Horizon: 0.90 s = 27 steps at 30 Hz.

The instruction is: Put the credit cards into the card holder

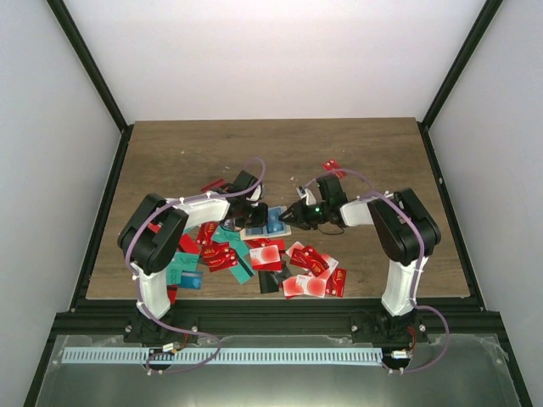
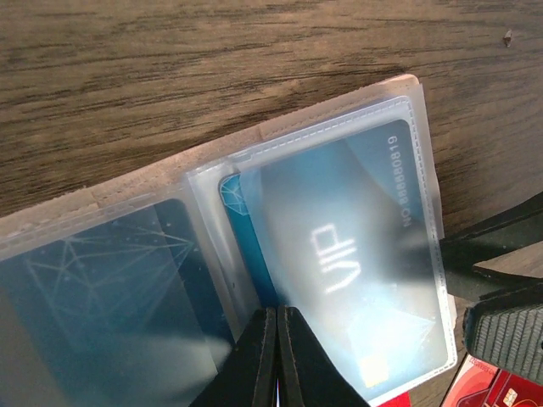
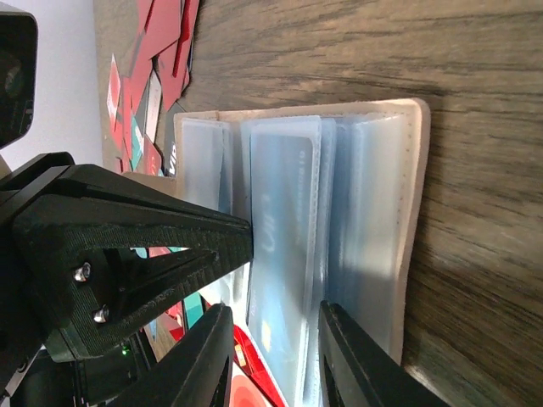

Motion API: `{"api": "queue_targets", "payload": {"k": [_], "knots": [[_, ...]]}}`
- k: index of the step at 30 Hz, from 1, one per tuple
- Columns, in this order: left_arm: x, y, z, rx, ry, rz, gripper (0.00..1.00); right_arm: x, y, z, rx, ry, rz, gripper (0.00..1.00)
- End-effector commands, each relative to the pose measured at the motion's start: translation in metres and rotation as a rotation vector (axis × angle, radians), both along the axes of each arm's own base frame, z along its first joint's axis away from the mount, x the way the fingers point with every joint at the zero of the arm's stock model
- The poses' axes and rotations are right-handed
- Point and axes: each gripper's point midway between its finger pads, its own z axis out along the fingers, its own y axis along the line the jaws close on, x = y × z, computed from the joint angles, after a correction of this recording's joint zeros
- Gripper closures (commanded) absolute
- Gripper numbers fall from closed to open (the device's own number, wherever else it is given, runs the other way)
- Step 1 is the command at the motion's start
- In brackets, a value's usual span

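The tan card holder (image 1: pixel 268 224) lies open on the wooden table between both grippers, its clear sleeves facing up. A blue credit card (image 2: pixel 356 280) marked VIP sits in a sleeve over the tan cover (image 2: pixel 85 203), and another blue card (image 2: pixel 102 271) fills the sleeve beside it. My left gripper (image 2: pixel 278 335) is shut, its tips pressing down at the sleeves' fold. My right gripper (image 3: pixel 276 356) stands open, its fingers (image 3: pixel 356 360) straddling the sleeved blue card (image 3: pixel 284 246) on the holder (image 3: pixel 416 212). Loose red credit cards (image 1: pixel 310 271) lie in front.
Several red, teal and white cards (image 1: pixel 222 254) are scattered near the left arm. One red card (image 1: pixel 333 166) lies alone farther back. Red cards (image 3: pixel 161 42) show beyond the holder, and one (image 2: pixel 484 386) lies by its corner. The left gripper's fingers (image 3: pixel 153 246) cross the right wrist view.
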Motion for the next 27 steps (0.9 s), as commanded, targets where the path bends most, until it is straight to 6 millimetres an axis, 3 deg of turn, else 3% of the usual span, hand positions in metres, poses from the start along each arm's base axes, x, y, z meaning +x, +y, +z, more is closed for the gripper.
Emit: {"api": "queue_targets", "payload": {"k": [1,18,27], "knots": [[-0.006,0.000,-0.016,0.023,0.019,-0.012,0.96,0.009,0.013,0.010,0.023,-0.033,0.016,0.70],[-0.002,-0.001,-0.008,0.017,-0.003,-0.001,0.96,0.005,0.029,0.025,-0.006,-0.065,0.050,0.70],[0.002,-0.001,0.001,0.022,-0.027,0.002,0.96,0.008,0.028,0.029,-0.119,-0.119,0.021,0.71]]}}
